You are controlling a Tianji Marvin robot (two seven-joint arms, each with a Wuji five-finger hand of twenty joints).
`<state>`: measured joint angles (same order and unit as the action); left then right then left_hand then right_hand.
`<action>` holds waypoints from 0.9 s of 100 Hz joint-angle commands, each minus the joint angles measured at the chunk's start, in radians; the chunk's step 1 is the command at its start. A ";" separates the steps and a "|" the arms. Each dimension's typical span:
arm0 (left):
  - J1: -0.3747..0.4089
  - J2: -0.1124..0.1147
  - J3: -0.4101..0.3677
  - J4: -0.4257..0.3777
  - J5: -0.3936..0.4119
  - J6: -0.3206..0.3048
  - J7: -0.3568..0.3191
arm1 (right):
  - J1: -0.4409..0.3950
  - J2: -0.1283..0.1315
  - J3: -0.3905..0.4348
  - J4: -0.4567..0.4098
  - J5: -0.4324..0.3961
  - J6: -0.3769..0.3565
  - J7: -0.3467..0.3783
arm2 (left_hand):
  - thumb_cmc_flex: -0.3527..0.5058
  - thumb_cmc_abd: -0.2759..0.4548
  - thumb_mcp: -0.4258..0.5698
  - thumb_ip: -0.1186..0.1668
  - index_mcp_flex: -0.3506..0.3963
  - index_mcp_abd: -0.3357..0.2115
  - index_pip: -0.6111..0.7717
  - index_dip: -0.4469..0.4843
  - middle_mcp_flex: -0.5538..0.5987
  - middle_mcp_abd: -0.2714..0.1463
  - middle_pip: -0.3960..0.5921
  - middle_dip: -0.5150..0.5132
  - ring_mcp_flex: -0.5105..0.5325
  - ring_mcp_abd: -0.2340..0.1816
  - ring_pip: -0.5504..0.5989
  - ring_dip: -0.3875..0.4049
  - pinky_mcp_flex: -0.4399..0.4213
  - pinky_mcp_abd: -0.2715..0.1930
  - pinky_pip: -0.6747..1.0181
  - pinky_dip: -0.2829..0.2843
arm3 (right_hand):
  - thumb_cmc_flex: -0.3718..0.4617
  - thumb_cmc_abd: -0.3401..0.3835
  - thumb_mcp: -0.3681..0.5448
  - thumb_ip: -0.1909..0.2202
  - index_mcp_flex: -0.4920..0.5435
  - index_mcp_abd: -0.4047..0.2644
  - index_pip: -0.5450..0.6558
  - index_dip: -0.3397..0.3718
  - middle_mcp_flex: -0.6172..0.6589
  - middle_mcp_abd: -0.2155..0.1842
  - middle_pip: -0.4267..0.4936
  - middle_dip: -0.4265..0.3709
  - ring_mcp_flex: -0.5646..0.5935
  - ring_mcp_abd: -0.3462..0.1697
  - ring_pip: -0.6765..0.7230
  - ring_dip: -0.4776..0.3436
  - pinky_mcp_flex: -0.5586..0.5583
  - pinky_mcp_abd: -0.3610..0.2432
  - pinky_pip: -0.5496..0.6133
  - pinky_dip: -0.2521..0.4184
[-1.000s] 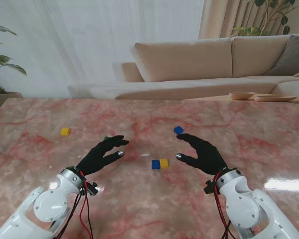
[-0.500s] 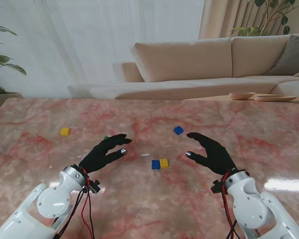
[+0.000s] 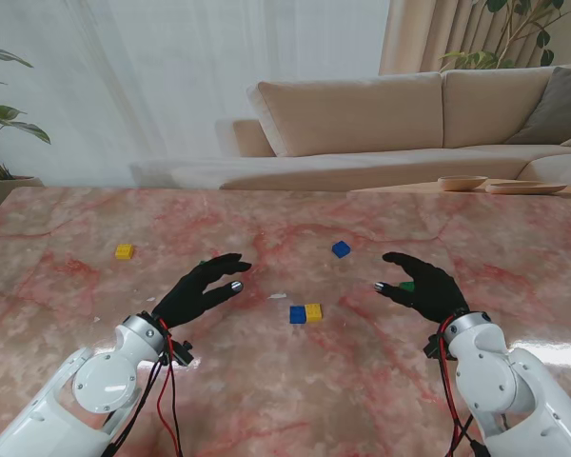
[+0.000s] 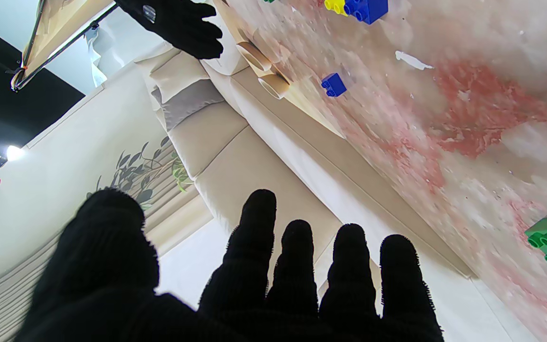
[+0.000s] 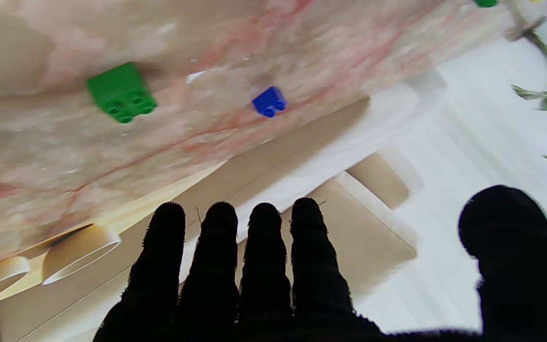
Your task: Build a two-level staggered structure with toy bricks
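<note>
On the pink marble table (image 3: 67, 228) you have a joined blue-and-yellow brick pair (image 3: 305, 313) between two empty, spread-fingered hands; no writing is readable anywhere. Your right hand (image 3: 421, 288) has drifted rightward since a second ago, uncovering a green brick (image 3: 407, 286) beside it; your left hand (image 3: 198, 289) barely moved

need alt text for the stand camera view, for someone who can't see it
Two black-gloved robot hands, left hand and right hand, hover open over a pink marble table, either side of a joined blue-and-yellow brick pair. A blue brick and yellow brick lie farther off.
</note>
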<state>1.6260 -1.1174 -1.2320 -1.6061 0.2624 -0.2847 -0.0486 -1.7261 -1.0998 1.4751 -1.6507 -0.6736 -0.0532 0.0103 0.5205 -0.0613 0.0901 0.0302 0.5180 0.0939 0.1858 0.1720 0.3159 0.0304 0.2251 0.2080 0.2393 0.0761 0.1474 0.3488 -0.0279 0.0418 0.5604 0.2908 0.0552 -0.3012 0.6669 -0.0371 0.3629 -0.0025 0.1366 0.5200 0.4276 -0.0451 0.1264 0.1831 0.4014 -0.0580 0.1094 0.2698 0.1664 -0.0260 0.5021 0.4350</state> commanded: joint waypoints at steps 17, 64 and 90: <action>0.000 -0.003 -0.003 0.024 -0.006 -0.005 0.002 | 0.048 0.014 -0.007 0.069 -0.082 0.148 0.021 | 0.025 0.036 -0.032 -0.020 0.001 -0.017 -0.005 0.006 0.018 -0.022 -0.020 -0.008 -0.011 -0.046 -0.038 -0.011 -0.004 -0.021 -0.027 -0.010 | 0.046 -0.032 -0.024 0.018 -0.025 0.022 0.051 0.042 0.005 -0.019 0.145 0.184 0.062 -0.024 0.126 0.158 -0.028 -0.005 0.073 0.132; 0.003 -0.005 -0.017 0.048 -0.014 -0.009 0.004 | 0.177 0.028 -0.090 0.212 -0.143 0.353 0.079 | 0.026 0.036 -0.032 -0.020 0.000 -0.019 -0.006 0.006 0.019 -0.024 -0.021 -0.009 -0.012 -0.046 -0.038 -0.012 -0.004 -0.022 -0.030 -0.011 | 0.077 -0.173 0.016 -0.004 0.078 -0.026 0.265 0.271 0.079 -0.074 0.469 0.516 0.092 -0.065 0.597 0.402 0.043 0.007 0.390 0.474; 0.010 -0.005 -0.026 0.053 -0.015 -0.011 0.004 | 0.247 0.030 -0.138 0.294 -0.116 0.366 0.096 | 0.026 0.035 -0.031 -0.020 0.002 -0.018 -0.005 0.006 0.019 -0.026 -0.021 -0.009 -0.011 -0.048 -0.039 -0.012 -0.004 -0.021 -0.032 -0.012 | 0.058 -0.180 0.020 -0.006 0.079 -0.029 0.257 0.279 0.072 -0.075 0.465 0.517 0.080 -0.067 0.594 0.399 0.028 0.003 0.402 0.476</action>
<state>1.6265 -1.1205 -1.2563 -1.5589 0.2469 -0.2950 -0.0466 -1.4869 -1.0698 1.3434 -1.3721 -0.7944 0.3081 0.0853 0.5205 -0.0613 0.0901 0.0302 0.5180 0.0939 0.1857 0.1720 0.3159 0.0304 0.2251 0.2080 0.2383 0.0761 0.1473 0.3487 -0.0279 0.0419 0.5567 0.2908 0.1283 -0.4508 0.6857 -0.0312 0.4194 -0.0196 0.3880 0.7816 0.4996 -0.0952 0.5822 0.6866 0.4643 -0.0910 0.6898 0.6552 0.2059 -0.0228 0.8727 0.8835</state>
